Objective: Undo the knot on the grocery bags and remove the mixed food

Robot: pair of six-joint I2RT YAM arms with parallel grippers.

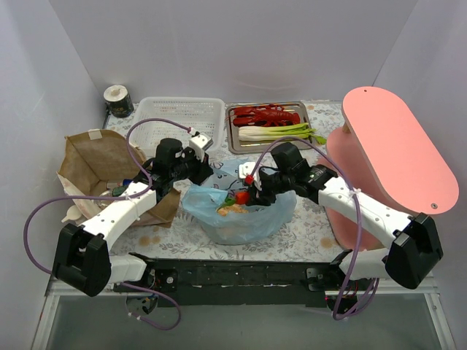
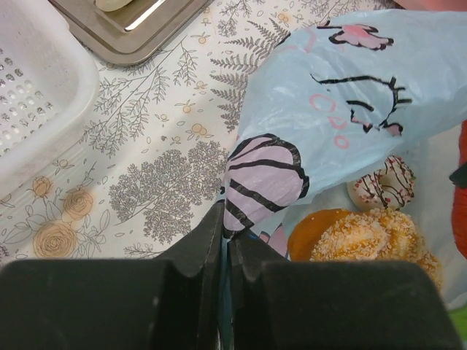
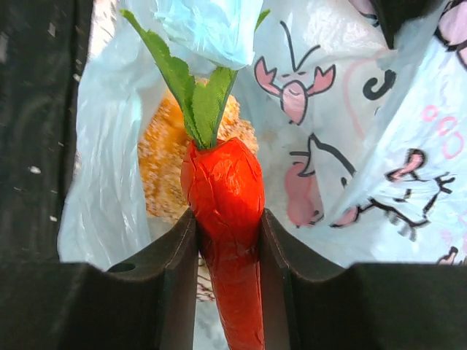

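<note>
**Table (image 1: 314, 232) contents, one moment**

1. Blue bag (image 1: 255, 222): thin, translucent, cartoon prints. Sits near the middle of the table's near edge, btwn the two arms. Mouth open, facing up.
2. Left gripper (image 2: 225, 232): jaws clenched on a fold of the blue bag's rim, plastic pinched flat btwn them, on the left side of the mouth.
3. Right gripper (image 3: 227, 219): grasping the carrot (image 3: 222, 179) round its body. Jaws part-way apart w/ the carrot filling the gap; green leaves point away from the wrist.
4. Carrot is at the blue bag's mouth (red-orange spot over the contents in top view).
5. Cupcake-like piece (image 2: 368, 237): orange, crumb-coated, inside the blue bag beneath the carrot. A small iced piece (image 2: 383, 186), white w/ dark brown stripes, touches it.
6. Brown paper bag (image 1: 95, 164): left edge of table, upright, mouth open. Contents can't be made out.
7. Tray (image 1: 232, 144): metal, far edge, right of centre. Holds lobster (image 1: 266, 114) and leek (image 1: 281, 133) side by side, lobster on the far side.
8. Basket (image 1: 179, 109): white, slotted, far edge, just left of the tray.
9. Pink stand (image 1: 398, 149): right edge, oval top.
</note>
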